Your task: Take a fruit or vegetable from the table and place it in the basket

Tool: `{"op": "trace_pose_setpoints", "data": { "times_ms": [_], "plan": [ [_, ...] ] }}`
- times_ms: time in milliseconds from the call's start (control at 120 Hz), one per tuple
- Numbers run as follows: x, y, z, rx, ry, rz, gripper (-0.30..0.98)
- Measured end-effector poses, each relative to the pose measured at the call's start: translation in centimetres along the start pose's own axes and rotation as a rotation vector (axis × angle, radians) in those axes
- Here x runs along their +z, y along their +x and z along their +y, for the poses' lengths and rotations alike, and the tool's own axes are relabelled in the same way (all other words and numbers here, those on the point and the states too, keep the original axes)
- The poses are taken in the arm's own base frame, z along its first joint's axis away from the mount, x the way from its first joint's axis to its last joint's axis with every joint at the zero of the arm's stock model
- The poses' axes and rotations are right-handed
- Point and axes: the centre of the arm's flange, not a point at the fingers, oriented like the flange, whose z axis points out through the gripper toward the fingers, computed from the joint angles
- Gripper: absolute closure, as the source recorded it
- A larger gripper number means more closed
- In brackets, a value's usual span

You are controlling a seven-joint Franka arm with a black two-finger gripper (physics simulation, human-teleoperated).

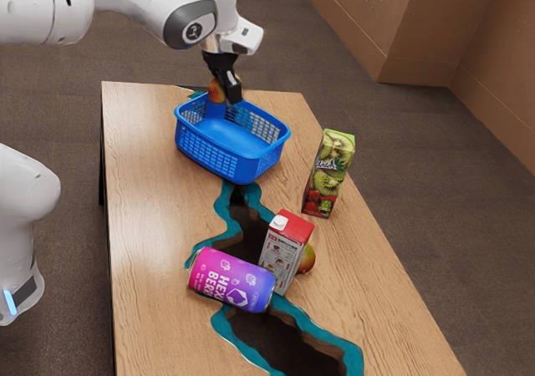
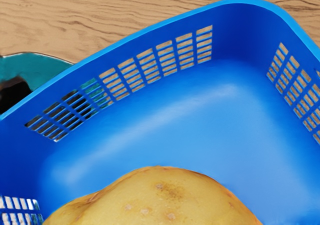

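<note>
Hand (image 1: pixel 224 94): closed on the yellow-red fruit (image 1: pixel 216 90), one black finger across its near face. Second finger's contact inferred: the fruit is aloft, with nothing else bearing it.

Fruit position: over the blue basket (image 1: pixel 242 169), near 11 to 12 o'clock on its opening in the exterior view. In the wrist view the basket's bare floor lies just beyond the rounded yellow skin. Side grip leaves the underside free, so the fruit can be set down without being turned.

Basket: upright on the bench (image 1: pixel 142 209), mouth up, ready to receive from above. Taken from its centre in the exterior view, the kiwi carton (image 1: pixel 330 174) stands near 4 o'clock, the red-topped carton (image 1: pixel 286 251) at 5, the purple-pink can (image 1: pixel 231 280) lying on its side at 6. Another fruit (image 1: pixel 308 257) sits just beside the red-topped carton, partly hidden.

Judgement: carry is nearly done, release remains. Shift slightly toward 5 o'clock, lower inside the walls, then open. Risk: at this end the fruit could clip the rim; let go high, its rounded form may roll.
</note>
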Motion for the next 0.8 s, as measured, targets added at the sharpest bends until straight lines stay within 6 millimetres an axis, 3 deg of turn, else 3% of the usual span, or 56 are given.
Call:
{"op": "trace_pose_setpoints", "data": {
  "times_ms": [200,325,483,517,583,617,650,683,717,800],
  "plan": [
    [0.6,0.1,0.0,-0.007,-0.003,-0.008,0.37],
    [0.5,0.3,0.9,0.013,0.002,-0.006,0.15],
    [-0.3,0.9,0.9,0.02,0.009,0.011,0.05],
    [-0.7,2.0,2.3,0.035,-0.001,0.042,0.04],
    [-0.8,7.5,10.2,0.052,-0.097,0.095,0.03],
    [-4.1,11.3,16.4,0.084,-0.178,0.11,0.02],
    [-8.6,13.9,19.9,0.062,-0.254,0.117,0.02],
    [-12.5,15.2,20.8,-0.006,-0.295,0.107,0.01],
    [-14.7,15.8,20.4,-0.096,-0.318,0.074,0.01],
    [-14.6,16.9,18.5,-0.353,-0.282,-0.051,0.01]
  ]
}}
